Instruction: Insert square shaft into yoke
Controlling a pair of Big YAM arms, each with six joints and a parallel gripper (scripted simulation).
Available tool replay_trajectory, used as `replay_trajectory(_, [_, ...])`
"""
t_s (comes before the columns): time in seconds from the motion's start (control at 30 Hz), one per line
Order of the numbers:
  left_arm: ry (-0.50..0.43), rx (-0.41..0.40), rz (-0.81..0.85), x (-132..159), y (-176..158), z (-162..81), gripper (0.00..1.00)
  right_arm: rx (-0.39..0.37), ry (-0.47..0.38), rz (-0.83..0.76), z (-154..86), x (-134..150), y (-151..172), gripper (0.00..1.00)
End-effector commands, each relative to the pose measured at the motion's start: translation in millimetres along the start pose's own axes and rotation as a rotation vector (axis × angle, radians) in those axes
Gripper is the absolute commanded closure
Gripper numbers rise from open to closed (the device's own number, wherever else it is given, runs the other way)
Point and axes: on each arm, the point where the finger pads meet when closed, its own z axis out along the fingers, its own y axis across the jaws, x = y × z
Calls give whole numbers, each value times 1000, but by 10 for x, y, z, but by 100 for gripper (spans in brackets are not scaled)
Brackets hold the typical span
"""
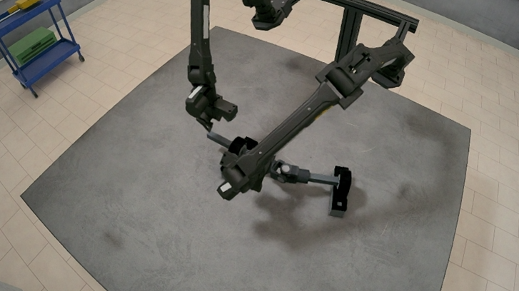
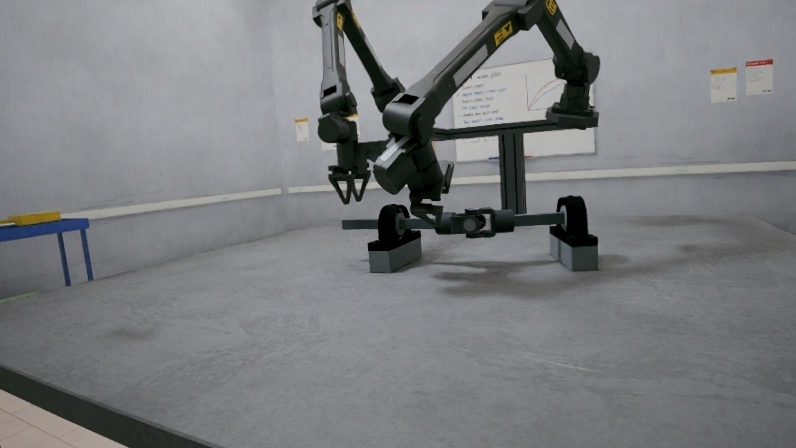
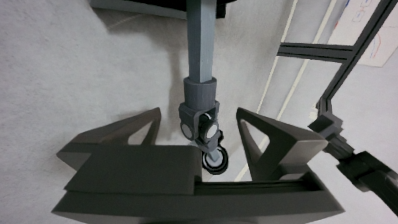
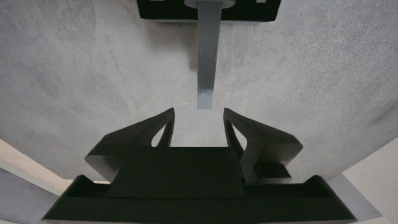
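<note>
Presently, we find the shaft (image 1: 218, 139) (image 2: 359, 224) (image 3: 201, 40) (image 4: 208, 55) on one side of the joint (image 1: 285, 168) (image 2: 470, 224) (image 3: 198, 120), its inner end inside the yoke (image 1: 274, 168) (image 2: 445, 222) (image 3: 200, 92). Alignment and entry are complete. We cannot verify full depth, since the collar hides the inserted end; we judge the push at or near completion. Should the shaft be short of its stop, a further axial push toward the joint remains; otherwise only arm clearance is left.

The shaft is a straight, plain bar of blue-grey metal with flat faces and a square-cut outer end. It lies about level, in line with the collar, with no visible tilt between them.

Outward from the joint, the shaft passes through the near support (image 1: 236, 144) (image 2: 385, 222) (image 4: 165, 10). Opposite, the far support (image 1: 346, 183) (image 2: 579, 219) carries the second bar (image 1: 322, 178) (image 2: 537, 219).

We observe the left gripper (image 2: 436, 219) (image 3: 198, 111) beside the joint, fingers spread wide and gripping nothing. The right gripper (image 2: 352, 202) (image 4: 199, 112), beyond the near support from the joint, hangs above the shaft's outer end, fingers parted and free.
</note>
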Motion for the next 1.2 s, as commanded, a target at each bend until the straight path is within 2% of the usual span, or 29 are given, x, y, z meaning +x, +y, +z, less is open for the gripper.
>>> replay_trajectory(0.0, [-23,-34,-41,42,47,-256,0,7,-2,29,59,-12,-60,36])
replay_trajectory(0.03, [-40,-62,-71,73,73,-394,0,40,-11,43,-72,-84,-136,36])
replay_trajectory(0.07, [-48,-78,-93,77,95,-380,0,73,-20,70,-200,-116,-205,36])
replay_trajectory(0.1, [-58,-99,-113,78,122,-396,0,77,-23,104,-197,-153,-124,36])
replay_trajectory(0.2, [-100,-184,-175,57,234,-401,0,162,-60,221,-359,-359,-98,36])
replay_trajectory(0.3, [-159,-293,-241,18,373,-394,0,268,-133,340,-608,-641,-11,36])
replay_trajectory(0.47, [-243,-429,-314,-122,472,-357,0,384,-258,485,-955,-963,159,36])
replay_trajectory(0.53, [-243,-429,-314,-122,472,-357,0,384,-258,485,-955,-963,159,36])
replay_trajectory(0.57, [-248,-432,-336,-135,516,-186,0,383,-274,515,-915,-1025,244,36])
replay_trajectory(0.63, [-307,-507,-375,-138,539,-351,0,437,-344,578,-1158,-1117,275,36])
replay_trajectory(0.83, [-459,-675,-488,-105,588,-337,0,519,-545,730,-1600,-1377,592,36])
replay_trajectory(1.03, [-628,-821,-598,-11,496,-370,0,547,-745,859,-1983,-1523,918,36])
replay_trajectory(1.1, [-628,-821,-598,-11,496,-370,0,547,-745,859,-1983,-1523,918,36])
replay_trajectory(1.17, [-703,-871,-642,39,423,-397,0,535,-801,901,-2021,-1566,1070,36])
